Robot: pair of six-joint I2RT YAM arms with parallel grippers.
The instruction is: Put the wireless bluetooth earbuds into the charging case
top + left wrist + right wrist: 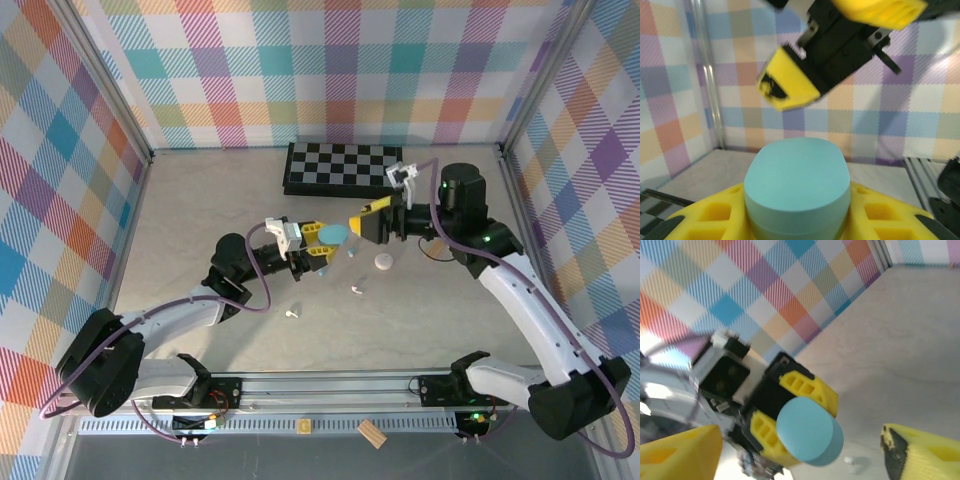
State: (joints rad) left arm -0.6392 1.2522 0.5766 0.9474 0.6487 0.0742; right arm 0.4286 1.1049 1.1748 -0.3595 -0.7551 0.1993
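Slipping is the main worry: the left pincer (322, 245) is clenched on the light blue charging case (797, 185) and holds it up off the table (200, 220). The case is smooth and rounded, so only narrow strips of it meet the yellow fingers. The right pincer (362, 220) hangs just beyond that case with its fingers spread apart, grasping nothing. If it pushes on the lid off-centre, I judge the case could twist or pop out and drop. The lid looks closed, so I cannot tell what is inside. One white earbud (357, 290) lies on the table below the right pincer. A second white earbud (291, 313) lies below the left pincer, towards its arm's base. A white pebble-like case (385, 262) sits shut near the first earbud, its contents hidden too.
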